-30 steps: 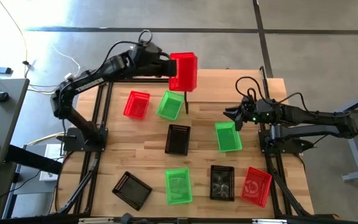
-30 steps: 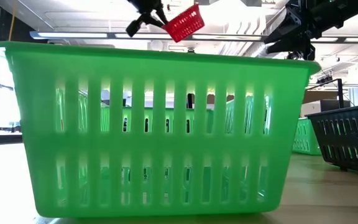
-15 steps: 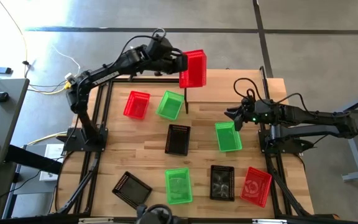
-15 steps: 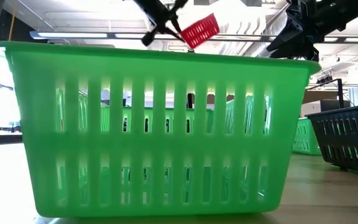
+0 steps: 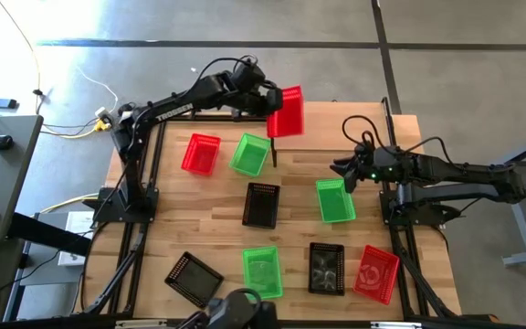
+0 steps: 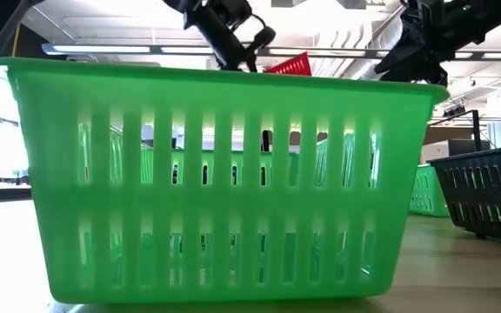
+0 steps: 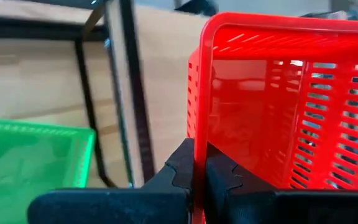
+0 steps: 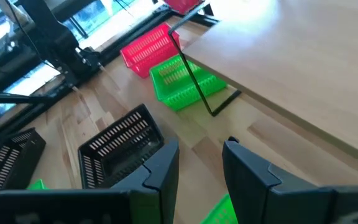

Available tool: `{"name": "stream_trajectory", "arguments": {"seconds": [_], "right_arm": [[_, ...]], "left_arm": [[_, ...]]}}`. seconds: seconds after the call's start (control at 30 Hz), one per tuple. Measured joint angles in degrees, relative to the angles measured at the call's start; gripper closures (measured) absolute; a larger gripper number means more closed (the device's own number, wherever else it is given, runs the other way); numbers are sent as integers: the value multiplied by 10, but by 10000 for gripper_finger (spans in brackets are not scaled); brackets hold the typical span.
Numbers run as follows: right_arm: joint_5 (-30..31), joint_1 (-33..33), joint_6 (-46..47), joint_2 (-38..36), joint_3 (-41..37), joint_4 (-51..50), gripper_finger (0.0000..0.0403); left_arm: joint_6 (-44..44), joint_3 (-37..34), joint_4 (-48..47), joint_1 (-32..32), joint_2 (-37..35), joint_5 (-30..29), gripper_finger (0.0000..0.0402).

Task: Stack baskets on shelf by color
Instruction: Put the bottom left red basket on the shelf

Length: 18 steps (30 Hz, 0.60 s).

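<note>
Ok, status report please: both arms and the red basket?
Left gripper shut on red basket, above shelf. Right gripper open, idle above green basket. Nothing blocking.

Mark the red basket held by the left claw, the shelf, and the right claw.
red basket (image 5: 288, 111), high view, on its side wall.
shelf (image 5: 354, 137), high view, on the bare board.
right claw (image 5: 339, 171), high view, midway between its open fingertips.
left claw (image 7: 199, 163), left wrist view, at the pinch on the basket's rim.
</note>
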Motion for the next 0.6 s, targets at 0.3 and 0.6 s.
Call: {"name": "stream_trajectory", "arguments": {"seconds": [0.3,0.6], "right_arm": [[0,0,0,0,0,-46,293],[0,0,0,0,0,-48,293]], "left_arm": [[-3,0,3,0,23,-5,401],[8,0,3,-6,25,-24,401]]}}
